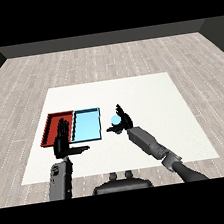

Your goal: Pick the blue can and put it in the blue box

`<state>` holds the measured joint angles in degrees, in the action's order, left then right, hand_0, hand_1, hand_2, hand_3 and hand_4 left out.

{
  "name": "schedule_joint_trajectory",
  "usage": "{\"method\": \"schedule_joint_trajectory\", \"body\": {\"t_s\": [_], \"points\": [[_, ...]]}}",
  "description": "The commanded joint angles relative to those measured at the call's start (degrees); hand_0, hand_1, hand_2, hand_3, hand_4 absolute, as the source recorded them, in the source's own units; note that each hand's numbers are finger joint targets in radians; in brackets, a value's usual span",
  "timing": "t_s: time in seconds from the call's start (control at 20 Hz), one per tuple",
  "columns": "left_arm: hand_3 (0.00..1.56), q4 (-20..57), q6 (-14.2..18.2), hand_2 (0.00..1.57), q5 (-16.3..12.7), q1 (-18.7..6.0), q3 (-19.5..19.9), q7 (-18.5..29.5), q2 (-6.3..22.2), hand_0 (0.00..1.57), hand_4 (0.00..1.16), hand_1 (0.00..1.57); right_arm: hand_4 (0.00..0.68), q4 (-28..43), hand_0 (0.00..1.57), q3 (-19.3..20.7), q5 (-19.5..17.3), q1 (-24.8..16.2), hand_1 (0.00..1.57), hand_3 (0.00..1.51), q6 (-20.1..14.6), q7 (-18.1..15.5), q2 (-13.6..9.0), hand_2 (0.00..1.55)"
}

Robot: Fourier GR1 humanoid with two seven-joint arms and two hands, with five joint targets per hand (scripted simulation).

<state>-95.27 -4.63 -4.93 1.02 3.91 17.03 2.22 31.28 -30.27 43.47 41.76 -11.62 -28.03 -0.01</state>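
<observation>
From the head view, the blue can [116, 120] is seen between the fingers and thumb of the right robot hand [122, 123], which is still open, just right of the light blue tray [85, 126] and outside it. The red tray [52, 123] lies touching the blue one on the white surface [147, 99]. The left robot hand [63, 141] is held open with straight fingers, over the near edge of the red tray.

White table [186, 123], flat and square-edged, sits mid-floor from where I'm watching. Floor [106, 59] around it is pale grey wood planking, boards in staggered rows. Dark wall [103, 38] runs along the far edge of the floor. Light is even; I see no strong shadows.
</observation>
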Motion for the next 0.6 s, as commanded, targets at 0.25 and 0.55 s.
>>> {"method": "schedule_joint_trajectory", "body": {"t_s": [0.25,0.55], "points": [[0.00,-1.2,-0.1,0.00,-0.4,0.3,0.3,-1.3,0.5,0.00,0.00,0.00,0.000,0.7,0.00,-10.9,10.3,1.9,0.00,0.00,-5.3,0.6,0.0,0.00],[0.00,-2.3,-2.0,0.00,-1.8,5.5,1.6,2.9,1.0,0.00,0.00,0.00,0.431,-4.5,1.39,-9.8,10.3,5.8,1.39,1.34,-13.7,4.9,0.0,1.41]]}}
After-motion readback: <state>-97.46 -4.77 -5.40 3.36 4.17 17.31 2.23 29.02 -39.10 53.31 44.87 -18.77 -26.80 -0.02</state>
